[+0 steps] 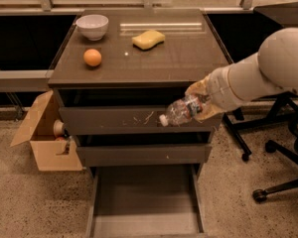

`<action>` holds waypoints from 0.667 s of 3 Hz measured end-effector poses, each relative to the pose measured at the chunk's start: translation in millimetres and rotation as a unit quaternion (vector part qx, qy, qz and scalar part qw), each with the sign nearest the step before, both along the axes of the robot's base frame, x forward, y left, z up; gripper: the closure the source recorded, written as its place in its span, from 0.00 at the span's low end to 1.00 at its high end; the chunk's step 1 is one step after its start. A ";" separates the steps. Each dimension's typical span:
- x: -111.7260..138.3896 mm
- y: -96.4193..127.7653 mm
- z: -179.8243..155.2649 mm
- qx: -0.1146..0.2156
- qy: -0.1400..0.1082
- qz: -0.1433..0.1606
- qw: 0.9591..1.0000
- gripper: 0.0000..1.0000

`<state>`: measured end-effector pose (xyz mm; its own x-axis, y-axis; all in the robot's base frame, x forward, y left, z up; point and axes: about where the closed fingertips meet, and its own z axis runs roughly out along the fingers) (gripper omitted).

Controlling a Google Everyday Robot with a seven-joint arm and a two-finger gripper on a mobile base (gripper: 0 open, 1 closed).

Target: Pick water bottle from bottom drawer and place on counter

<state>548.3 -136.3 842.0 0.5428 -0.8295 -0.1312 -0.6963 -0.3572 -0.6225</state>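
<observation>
**Carry stage, camera view.** The gripper point(197, 104), at the end of the white arm point(268, 66), is clamped around the rear half of the water bottle point(176, 114). It holds the bottle aloft and tilted, with the white cap pointing down and to the left. The bottle hangs in front of the scratched upper drawer front point(114, 119), just below the front edge of the counter point(188, 63). The bottom drawer point(144, 202) stands pulled out beneath, its floor bare.

The step in hand is judged to be the lift: raise the bottle above the counter's front lip before moving inward — the cap end sits lower than the slab and would catch the edge if carried straight across.

Open room lies on the right and front-centre of the counter. The white bowl point(93, 26), orange point(92, 57) and yellow sponge point(148, 39) occupy the left and rear. A level set-down, well in from the edge, should keep the bottle from rolling off.
</observation>
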 end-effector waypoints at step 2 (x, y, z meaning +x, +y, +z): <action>80.5 -17.4 67.5 0.029 -0.086 -0.012 0.996 1.00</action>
